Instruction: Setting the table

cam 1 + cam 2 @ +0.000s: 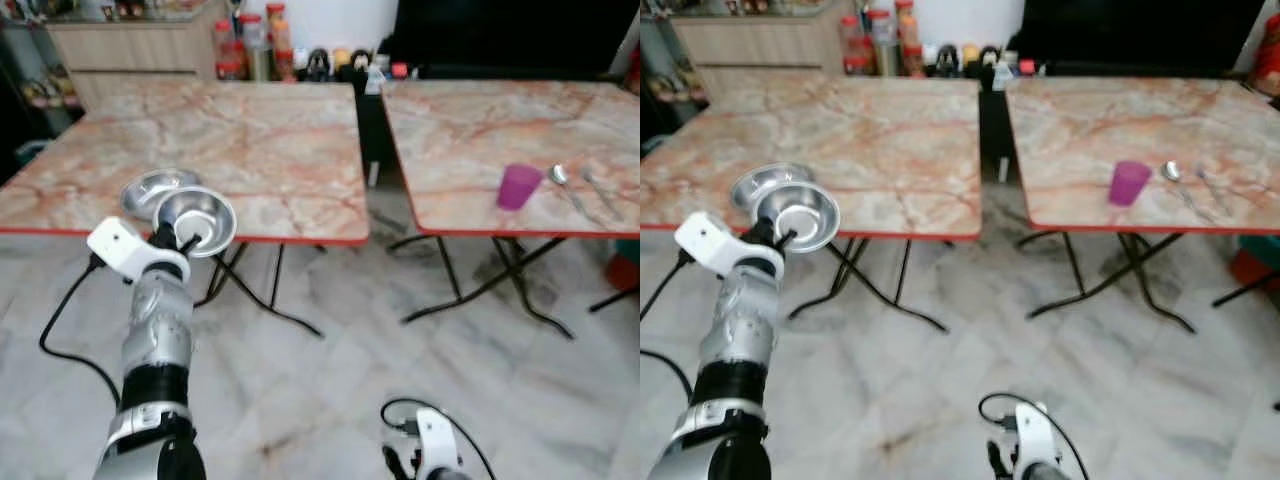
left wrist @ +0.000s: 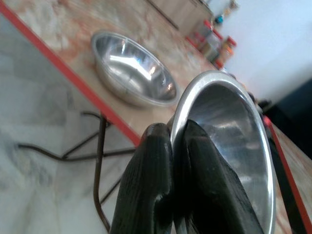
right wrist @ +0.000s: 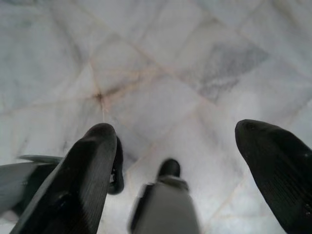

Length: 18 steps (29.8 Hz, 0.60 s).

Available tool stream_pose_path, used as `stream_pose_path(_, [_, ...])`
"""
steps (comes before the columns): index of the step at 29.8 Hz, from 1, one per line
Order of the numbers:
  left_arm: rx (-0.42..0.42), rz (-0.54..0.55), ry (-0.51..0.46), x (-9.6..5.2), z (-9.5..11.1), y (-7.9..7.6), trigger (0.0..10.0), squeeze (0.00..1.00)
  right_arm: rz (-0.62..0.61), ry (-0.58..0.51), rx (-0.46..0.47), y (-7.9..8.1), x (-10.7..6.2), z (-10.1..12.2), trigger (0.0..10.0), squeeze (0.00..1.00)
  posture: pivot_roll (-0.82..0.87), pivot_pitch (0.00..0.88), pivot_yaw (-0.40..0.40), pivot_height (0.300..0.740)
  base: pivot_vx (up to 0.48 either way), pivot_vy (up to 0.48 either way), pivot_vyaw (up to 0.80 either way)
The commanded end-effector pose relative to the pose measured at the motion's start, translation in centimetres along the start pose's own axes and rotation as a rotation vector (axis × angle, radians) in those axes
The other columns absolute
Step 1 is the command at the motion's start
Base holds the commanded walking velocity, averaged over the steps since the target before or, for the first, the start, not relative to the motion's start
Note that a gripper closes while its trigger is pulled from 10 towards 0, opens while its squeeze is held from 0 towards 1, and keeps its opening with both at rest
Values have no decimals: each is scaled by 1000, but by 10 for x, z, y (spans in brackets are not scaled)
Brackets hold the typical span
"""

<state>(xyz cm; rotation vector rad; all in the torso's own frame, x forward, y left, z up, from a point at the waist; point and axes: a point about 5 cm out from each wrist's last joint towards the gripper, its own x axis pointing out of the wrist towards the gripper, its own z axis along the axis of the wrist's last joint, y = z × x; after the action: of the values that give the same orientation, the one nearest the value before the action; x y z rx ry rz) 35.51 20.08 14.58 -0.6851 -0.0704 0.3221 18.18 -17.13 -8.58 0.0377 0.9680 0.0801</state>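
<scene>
Left eye: we hold the steel bowl (image 1: pixel 195 220) by its rim in the left gripper (image 1: pixel 185 240), at 5 o'clock of the second bowl (image 1: pixel 155 188) on the left table (image 1: pixel 270 150).

Left wrist: fingers (image 2: pixel 156 180) pinched shut on the shiny rim. Next we likely need a clear spot and a level set-down.

Right wrist: right gripper (image 3: pixel 180 161) hangs wide open, holding nothing, above the floor (image 3: pixel 161 58).

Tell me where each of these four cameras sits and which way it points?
Left eye view: on the head, looking forward and down at two marble tables; left arm raised.
Right eye view: beside it, same scene; shares the purple cup.
Left wrist view: on the left wrist, looking along the left pincer shut on a held steel bowl; a second bowl rests on the table.
Right wrist view: on the hanging right wrist, facing the floor past the open right pincer.
</scene>
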Motion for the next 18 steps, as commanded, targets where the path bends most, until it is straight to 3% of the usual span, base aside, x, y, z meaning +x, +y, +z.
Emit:
stream_pose_path(1, [5, -16, -19, 2, 6, -5, 10000, 0, 4, -8, 8, 2, 1, 3, 10000, 0, 51, 0, -11, 740, 0, 480, 0])
stream_pose_path(6, [8, -17, -19, 2, 7, -5, 10000, 0, 2, -9, 11, 2, 1, 3, 10000, 0, 51, 0, -9, 740, 0, 433, 0])
stream_pose_path(18, [60, -50, -28, 2, 8, -10, 10000, 0, 2, -13, 11, 3, 1, 4, 10000, 0, 56, 0, -7, 740, 0, 0, 0])
